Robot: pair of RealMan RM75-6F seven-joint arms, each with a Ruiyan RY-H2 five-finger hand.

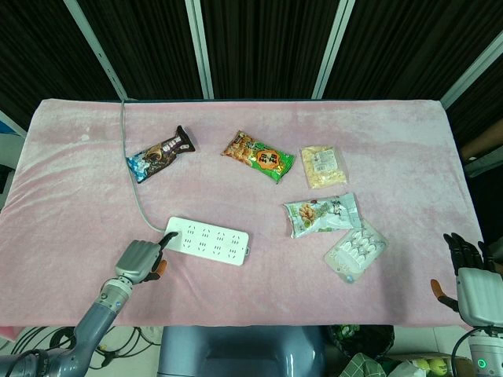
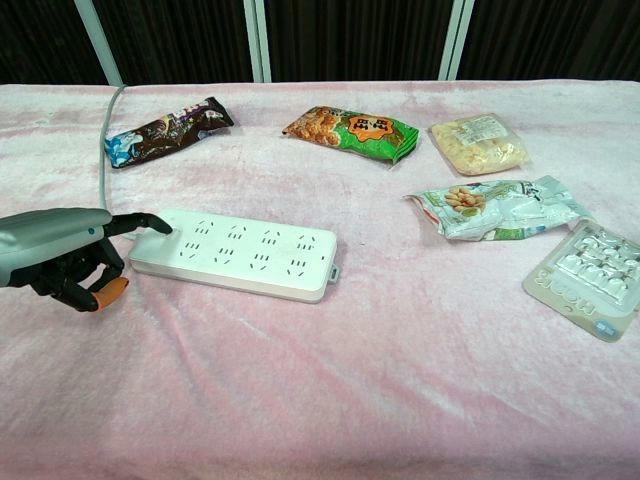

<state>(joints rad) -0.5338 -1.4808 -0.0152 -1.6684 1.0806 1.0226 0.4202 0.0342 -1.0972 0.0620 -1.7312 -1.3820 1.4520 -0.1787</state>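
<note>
The soft plush cloth (image 2: 400, 380) over the table is pale pink. On it lies a flat white plastic power strip (image 2: 238, 253) with rows of dark sockets and a grey cord (image 1: 128, 161). The glossy snack wrapper (image 2: 165, 130) is dark brown with a light blue end. The crinkly snack bag (image 2: 352, 130) is green and orange. The small clear packet (image 2: 478, 143) looks pale yellow. The foil nut pouch (image 2: 495, 208) is silvery white and green, and the blister pack (image 2: 590, 265) is clear over what may be white. The metal-backed left hand (image 2: 62, 258) is grey with black fingers and an orange tip.

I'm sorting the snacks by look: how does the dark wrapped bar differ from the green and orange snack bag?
The dark wrapped bar is brown with a blue end; the green and orange snack bag is brighter and shows pictured snacks. The bar is slimmer, the bag broader. The bar lies nearer the grey cable, the bag nearer mid-table. Both lie flat and sealed on the pink cloth.
</note>
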